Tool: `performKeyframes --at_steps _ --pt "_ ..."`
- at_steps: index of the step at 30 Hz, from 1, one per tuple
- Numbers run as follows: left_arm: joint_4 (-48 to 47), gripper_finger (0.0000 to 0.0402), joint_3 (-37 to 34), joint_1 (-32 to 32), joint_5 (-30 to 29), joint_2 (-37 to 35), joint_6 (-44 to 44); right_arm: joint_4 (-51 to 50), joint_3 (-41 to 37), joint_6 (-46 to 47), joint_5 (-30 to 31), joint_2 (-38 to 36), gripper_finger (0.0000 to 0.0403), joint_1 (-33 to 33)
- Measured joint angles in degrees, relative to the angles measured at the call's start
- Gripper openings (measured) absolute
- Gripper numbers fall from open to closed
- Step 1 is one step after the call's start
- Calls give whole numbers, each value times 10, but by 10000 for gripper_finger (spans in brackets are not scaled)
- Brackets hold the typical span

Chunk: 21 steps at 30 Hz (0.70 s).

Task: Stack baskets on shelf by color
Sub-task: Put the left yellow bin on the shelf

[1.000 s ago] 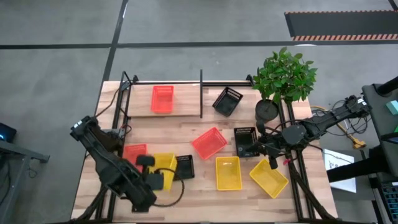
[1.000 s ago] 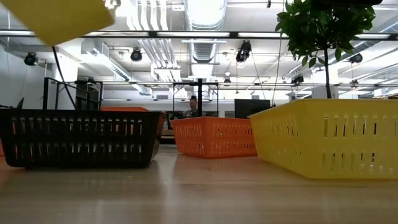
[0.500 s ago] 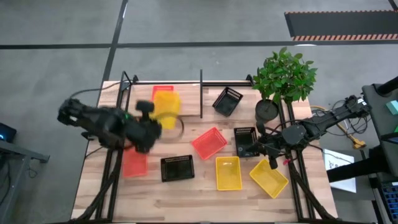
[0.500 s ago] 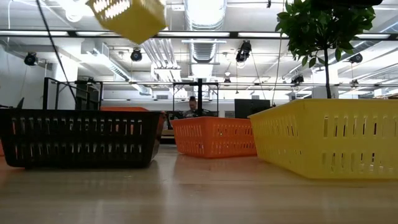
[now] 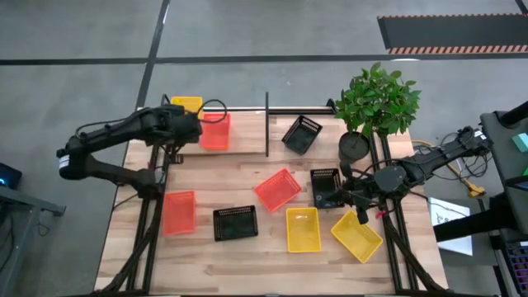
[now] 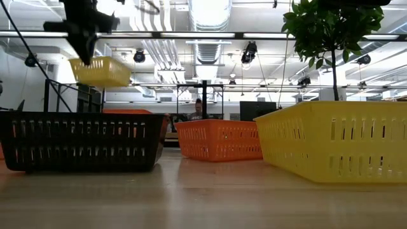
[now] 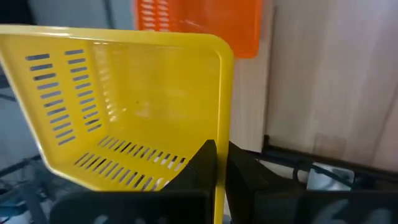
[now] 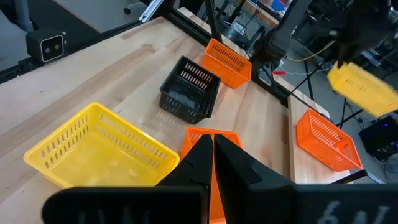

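Note:
My left gripper point(image 5: 188, 117) is high over the shelf's point(image 5: 246, 142) far-left end, shut on a yellow basket point(image 5: 187, 105) that shows in the low view point(image 6: 102, 70). A red basket point(image 5: 215, 132) rests on the shelf beside it. A black basket point(image 5: 301, 134) sits tilted past the divider post point(image 5: 266, 124). On the table lie red baskets point(image 5: 277, 190) point(image 5: 179, 211), black ones point(image 5: 235, 223) point(image 5: 325, 188) and yellow ones point(image 5: 303, 228) point(image 5: 356, 235). My right gripper point(image 5: 346, 198) waits, shut, beside the right-hand black basket. My left gripper pinches a side wall of the yellow basket at its rim point(image 7: 221, 134), one finger point(image 7: 202, 163) inside the basket and one point(image 7: 241, 169) outside. It comes from above. The basket hangs below the fingers, lifted clear and nearly level.
A potted plant point(image 5: 375, 103) in a black pot point(image 5: 353, 147) stands in the table's far-right area. Black rails run along the table's left and right sides. Bare wood point(image 5: 206, 177) lies between the shelf and the near baskets.
My left arm has swung from the table's near-left area up and toward the far edge, carrying the yellow basket to a spot over the shelf's left end. The basket has turned from tipped to nearly level. My right arm has kept still.

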Motion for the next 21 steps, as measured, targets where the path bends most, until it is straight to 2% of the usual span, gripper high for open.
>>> performKeyframes --at_steps 8,21 --pt "48 0 -58 78 32 31 60 0 0 1 0 0 9 0" --pt "79 0 -93 122 32 57 81 0 0 2 0 0 9 0"
